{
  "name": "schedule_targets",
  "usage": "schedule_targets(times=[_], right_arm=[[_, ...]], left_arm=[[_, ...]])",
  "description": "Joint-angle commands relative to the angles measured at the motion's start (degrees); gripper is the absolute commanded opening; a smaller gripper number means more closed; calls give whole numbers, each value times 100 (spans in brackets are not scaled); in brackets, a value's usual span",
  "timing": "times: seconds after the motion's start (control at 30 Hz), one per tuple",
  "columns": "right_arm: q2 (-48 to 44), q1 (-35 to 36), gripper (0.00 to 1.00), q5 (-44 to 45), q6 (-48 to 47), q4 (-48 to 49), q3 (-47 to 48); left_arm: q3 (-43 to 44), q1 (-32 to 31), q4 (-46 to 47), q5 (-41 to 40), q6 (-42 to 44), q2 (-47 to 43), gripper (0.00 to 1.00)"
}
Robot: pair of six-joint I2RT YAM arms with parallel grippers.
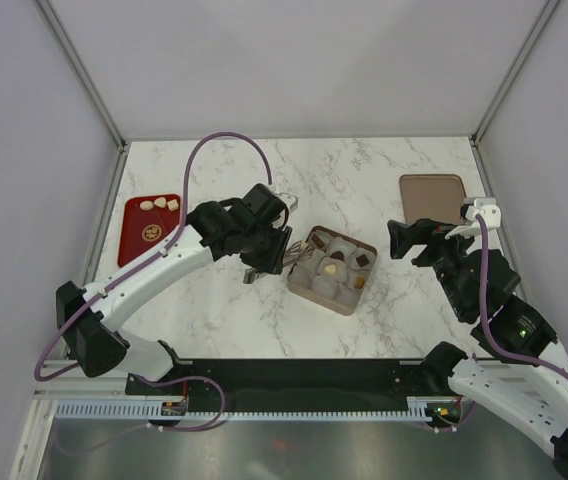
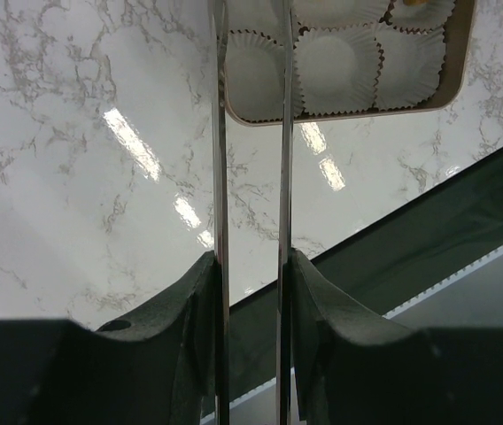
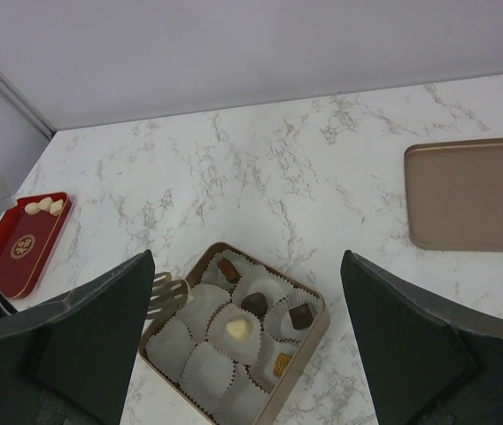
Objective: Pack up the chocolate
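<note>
Chocolate pieces [image 3: 237, 329] lie in the box [image 3: 315, 341]; left gripper [image 2: 251, 261] apparently clamps tongs [image 2: 219, 133].

We can't read a single word or number anywhere here, honestly. The only mark we spot is a round gold emblem [image 3: 23, 245] on the red tray [image 3: 44, 230], way too small to make out.

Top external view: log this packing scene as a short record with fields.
box: open, paper cups, five chocolates inside
red tray: holds three cream chocolates
lid: lying apart, back right
left tool: shut on metal tongs, tips at box edge
right tool: open, empty
</note>
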Motion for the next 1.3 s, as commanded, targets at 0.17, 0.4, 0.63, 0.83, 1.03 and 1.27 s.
schedule_targets(times=[0.17, 0.4, 0.63, 0.83, 1.03, 1.27], right_arm=[[-2, -10, 95, 61, 62, 17, 182], [-19, -10, 95, 105, 18, 26, 165], [-55, -1, 95, 149, -8, 17, 156], [-55, -19, 95, 149, -17, 26, 147], [-63, -10, 95, 158, -8, 34, 147], [-55, -10, 95, 131, 1, 34, 164]], left_arm=[[105, -77, 372, 36, -122, 154, 33], [272, -68, 372, 36, -105, 330, 39], [404, -68, 355, -104, -87, 392, 45], [465, -68, 302, -157, -70, 401, 47], [501, -77, 258, -201, -78, 400, 48], [553, -68, 205, -280, -78, 392, 48]])
